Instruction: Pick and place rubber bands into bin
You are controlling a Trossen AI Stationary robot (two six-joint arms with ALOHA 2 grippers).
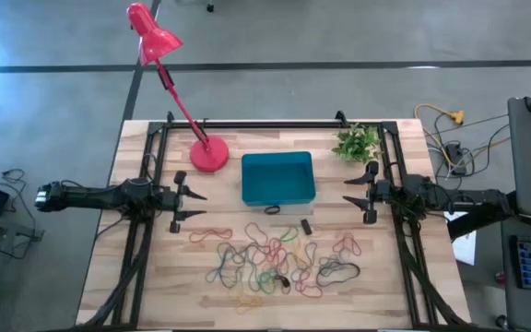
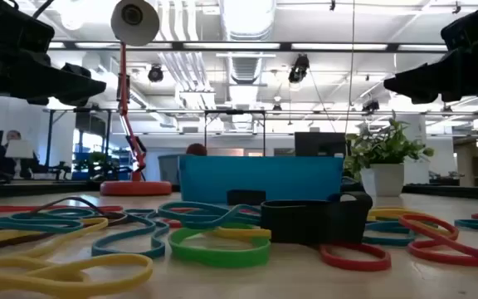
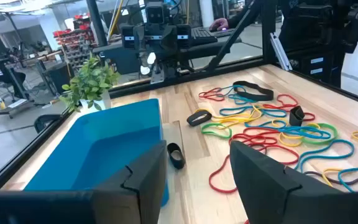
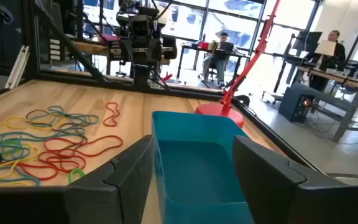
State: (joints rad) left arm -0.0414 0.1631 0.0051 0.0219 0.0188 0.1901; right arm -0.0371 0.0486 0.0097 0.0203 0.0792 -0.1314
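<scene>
High view: you see the bin point(image 1: 277, 179) at the table's middle, empty as far as the wrist views show, with the rubber bands point(image 1: 275, 260) strewn in a loose heap on the wood just in front of it, toward the table's near edge. The left gripper point(image 1: 194, 205) and the right gripper point(image 1: 348, 201) hover at either short side of the bin, facing each other, each with its fingers spread and holding nothing. The pile therefore lies not ahead of either pair of fingers but off to the side and below. The heap's long axis runs across the table, from one arm toward the other, so neither arm is clearly nearer; the outermost loops at each end sit closest to that side's gripper. You would likely have to turn a wrist toward the near edge and descend.
</scene>
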